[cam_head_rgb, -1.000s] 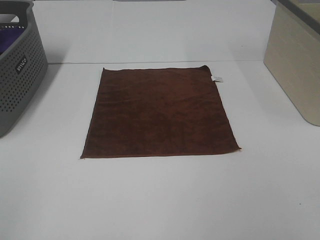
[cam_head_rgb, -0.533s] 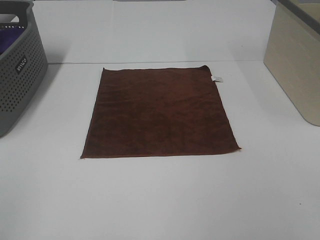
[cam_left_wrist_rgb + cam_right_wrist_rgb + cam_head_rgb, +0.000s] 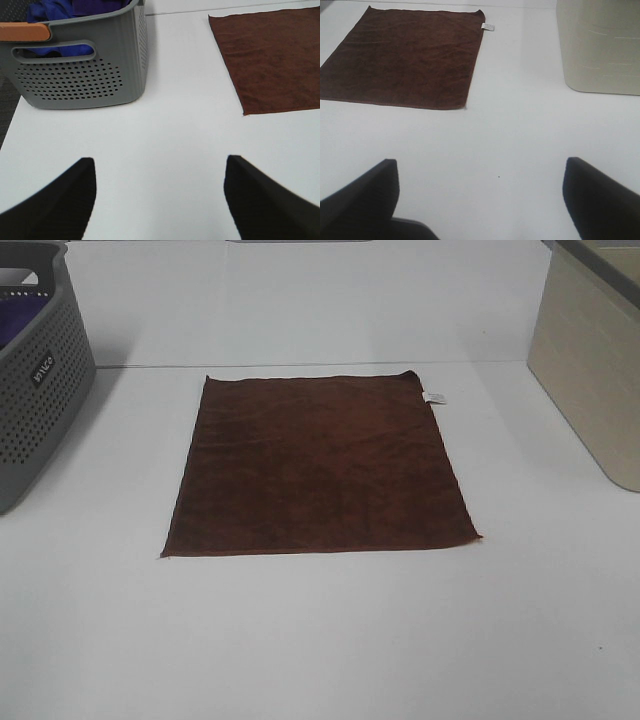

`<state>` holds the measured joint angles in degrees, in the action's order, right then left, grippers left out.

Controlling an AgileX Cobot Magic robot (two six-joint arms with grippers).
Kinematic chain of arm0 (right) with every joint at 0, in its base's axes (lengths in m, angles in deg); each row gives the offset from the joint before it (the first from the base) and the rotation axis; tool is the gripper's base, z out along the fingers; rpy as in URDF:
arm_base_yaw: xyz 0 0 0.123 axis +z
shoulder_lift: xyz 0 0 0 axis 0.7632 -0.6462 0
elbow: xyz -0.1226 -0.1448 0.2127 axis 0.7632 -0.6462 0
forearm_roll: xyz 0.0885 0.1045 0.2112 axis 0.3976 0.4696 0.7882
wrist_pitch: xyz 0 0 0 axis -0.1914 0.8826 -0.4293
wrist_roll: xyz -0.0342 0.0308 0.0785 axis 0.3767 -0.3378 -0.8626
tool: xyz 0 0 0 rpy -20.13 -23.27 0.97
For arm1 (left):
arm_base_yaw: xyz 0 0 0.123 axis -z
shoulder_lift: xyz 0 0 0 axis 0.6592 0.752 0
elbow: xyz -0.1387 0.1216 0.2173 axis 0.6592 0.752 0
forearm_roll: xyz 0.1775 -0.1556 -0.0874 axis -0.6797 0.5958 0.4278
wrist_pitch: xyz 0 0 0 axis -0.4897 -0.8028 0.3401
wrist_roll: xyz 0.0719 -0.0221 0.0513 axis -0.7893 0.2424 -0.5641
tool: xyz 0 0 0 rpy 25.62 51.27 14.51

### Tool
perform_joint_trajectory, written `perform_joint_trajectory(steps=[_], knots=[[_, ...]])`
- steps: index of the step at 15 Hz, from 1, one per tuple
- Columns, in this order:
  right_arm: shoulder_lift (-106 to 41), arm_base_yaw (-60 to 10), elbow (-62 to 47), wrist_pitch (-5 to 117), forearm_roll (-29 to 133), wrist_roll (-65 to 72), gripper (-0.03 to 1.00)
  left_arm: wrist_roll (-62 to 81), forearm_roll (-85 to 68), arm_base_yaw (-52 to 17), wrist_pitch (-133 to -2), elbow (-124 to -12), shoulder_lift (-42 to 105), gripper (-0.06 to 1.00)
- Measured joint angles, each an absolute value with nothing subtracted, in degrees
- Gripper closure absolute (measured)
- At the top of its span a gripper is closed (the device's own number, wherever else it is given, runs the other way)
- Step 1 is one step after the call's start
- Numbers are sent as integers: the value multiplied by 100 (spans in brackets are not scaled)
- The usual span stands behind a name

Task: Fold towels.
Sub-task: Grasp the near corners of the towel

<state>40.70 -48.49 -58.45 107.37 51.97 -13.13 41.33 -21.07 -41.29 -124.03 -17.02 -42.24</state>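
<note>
Towel (image 3: 320, 465) lies flat; grey basket (image 3: 45, 390) holds purple cloth (image 3: 15, 328).

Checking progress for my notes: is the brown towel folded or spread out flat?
Spread flat. The towel lies as one open square on the table, all four corners showing, no layer doubled over.

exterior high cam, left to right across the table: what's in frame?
gray perforated basket → dark reddish-brown towel, lying flat → beige bin
</note>
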Motion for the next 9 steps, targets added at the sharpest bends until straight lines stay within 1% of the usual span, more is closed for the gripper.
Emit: perform_joint_trajectory(steps=[9], knots=[[4070,-4849,-5845,10737,5197,-1313,11,4133,-2107,-4129,-12403,-1702,-4224,27]])
